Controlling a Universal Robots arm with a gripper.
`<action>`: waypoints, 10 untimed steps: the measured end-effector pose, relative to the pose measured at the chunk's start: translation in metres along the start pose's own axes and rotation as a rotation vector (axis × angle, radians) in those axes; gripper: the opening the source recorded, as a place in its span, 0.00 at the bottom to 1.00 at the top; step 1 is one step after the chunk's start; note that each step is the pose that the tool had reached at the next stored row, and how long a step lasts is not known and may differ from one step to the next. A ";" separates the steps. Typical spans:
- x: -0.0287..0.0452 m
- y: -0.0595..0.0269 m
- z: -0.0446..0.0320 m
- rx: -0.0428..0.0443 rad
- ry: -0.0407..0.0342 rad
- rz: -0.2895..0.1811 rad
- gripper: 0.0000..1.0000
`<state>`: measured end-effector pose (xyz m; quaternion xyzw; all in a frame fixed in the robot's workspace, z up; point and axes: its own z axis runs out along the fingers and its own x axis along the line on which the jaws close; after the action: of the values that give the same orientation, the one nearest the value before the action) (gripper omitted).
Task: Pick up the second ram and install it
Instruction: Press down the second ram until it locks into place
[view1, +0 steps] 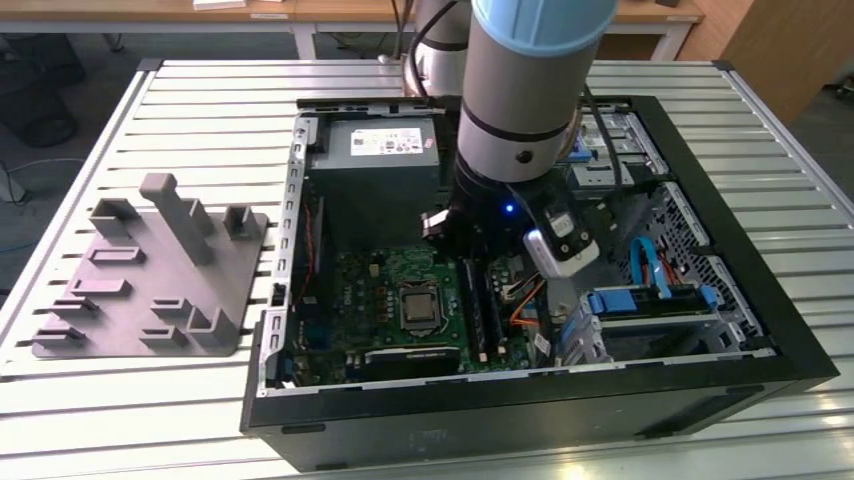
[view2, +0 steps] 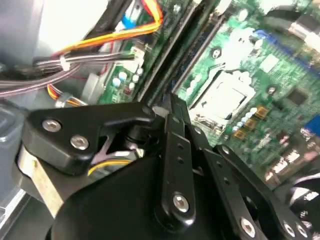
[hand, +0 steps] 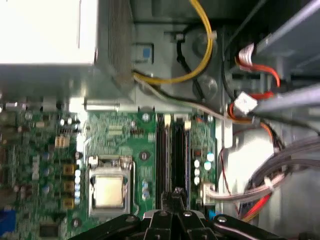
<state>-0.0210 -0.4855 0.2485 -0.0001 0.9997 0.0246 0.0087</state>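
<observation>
One tool (hand: 176, 196), mine, whether or not it has a ram stick between its fingers, which cannot be told, is poised over the long black memory slots (hand: 172, 160) at 3 o'clock from the processor socket (hand: 109, 189).

Green motherboard (hand: 125, 145), grey holder (view1: 147, 270)

Open computer case (view1: 747, 330) on slatted table (view1: 200, 90), grey holder tray (view1: 147, 290) near the table's edge, processor socket (hand: 109, 189) on green motherboard (hand: 45, 165).

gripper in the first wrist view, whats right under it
The gripper hangs over the black memory slots on the green motherboard, beside the processor socket. The near ends of the slots are covered by the gripper, and whether its fingers hold a ram stick cannot be told.
</observation>
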 end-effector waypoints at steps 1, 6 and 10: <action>0.0001 0.0044 0.0017 -0.0001 0.0000 0.000 0.10; -0.0002 0.0265 0.0118 -0.0001 0.0002 0.000 0.10; -0.0001 0.0314 0.0193 -0.0003 0.0006 -0.008 0.10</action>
<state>-0.0206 -0.4532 0.2308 -0.0040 0.9997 0.0247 0.0085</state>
